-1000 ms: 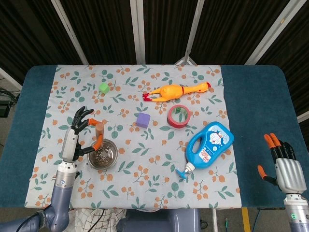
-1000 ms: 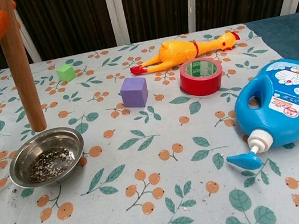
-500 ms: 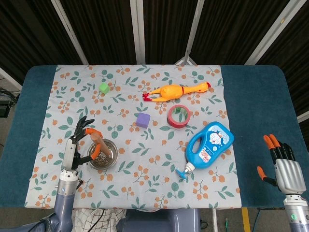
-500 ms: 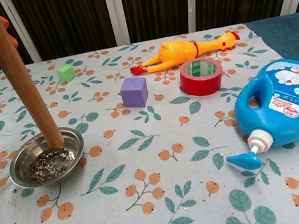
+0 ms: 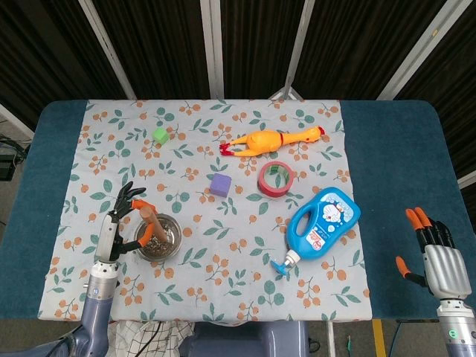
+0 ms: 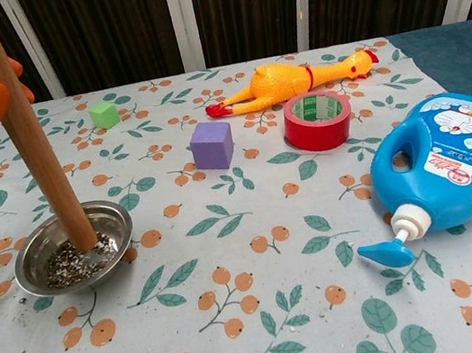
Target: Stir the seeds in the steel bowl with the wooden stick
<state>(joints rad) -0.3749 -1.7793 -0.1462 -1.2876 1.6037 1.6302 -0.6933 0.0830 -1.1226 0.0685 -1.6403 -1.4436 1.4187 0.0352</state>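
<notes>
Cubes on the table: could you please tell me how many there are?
2. A green cube sits at the far left of the cloth; a purple cube sits near the middle, left of the red tape roll. None looks hidden.

Lowered by the left hand (image 5: 111, 230): wooden stick (image 6: 29, 140), previously held above the steel bowl (image 6: 33, 272), tilted and brought down until its tip sat among the seeds (image 6: 73, 265).

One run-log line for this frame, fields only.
left hand: holds wooden stick | stick tip: in steel bowl, among seeds | right hand: idle, open
</notes>
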